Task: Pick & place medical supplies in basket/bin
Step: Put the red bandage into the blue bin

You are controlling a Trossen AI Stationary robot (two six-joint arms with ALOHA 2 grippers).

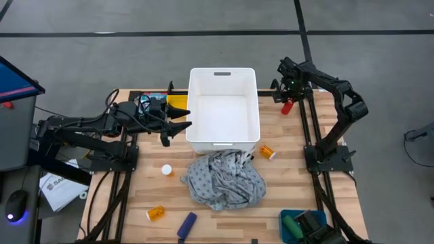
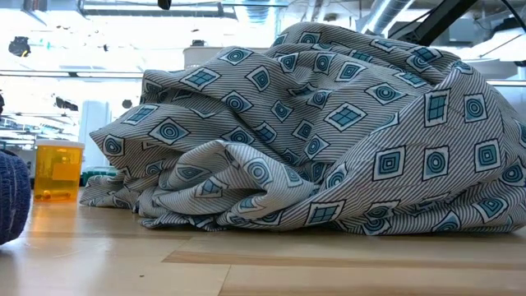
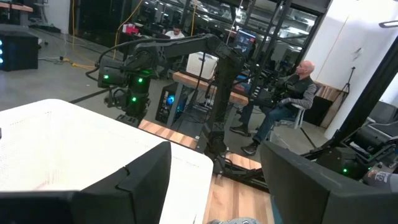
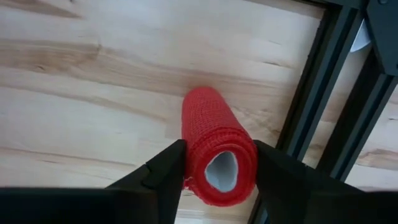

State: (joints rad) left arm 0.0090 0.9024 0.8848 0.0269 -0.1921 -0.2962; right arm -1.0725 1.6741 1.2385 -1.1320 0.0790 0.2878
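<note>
**Bin looking empty, right arm closing on the red roll**

I am seeing no supplies inside the white bin (image 1: 224, 108); its floor is showing bare white from above, so by my reading nearly all of the job is left. The grey patterned cloth (image 1: 224, 179) is lying crumpled on the table just in front of the bin. One orange pill bottle (image 1: 268, 152) is resting to the right of the cloth, near the bin's front corner, and another orange pill bottle (image 1: 156, 213) is lying near the front left. The white cap (image 1: 167, 170) is sitting left of the cloth, and the dark blue cylinder (image 1: 187, 225) is lying at the front edge. A green piece (image 1: 293, 226) is sitting in the teal box (image 1: 305, 226) at the front right.

I am working the right gripper (image 4: 219, 163) at the far right of the table, beside the bin's back corner. Its fingers are standing apart just enough to flank the red roll (image 4: 217, 143), which is standing on its end on the wood; both fingers are looking pressed to its sides, so I am judging the grip made, with the lift to come.

The left gripper (image 1: 178, 127) is hovering at the bin's left wall, fingers spread wide and holding nothing.
</note>
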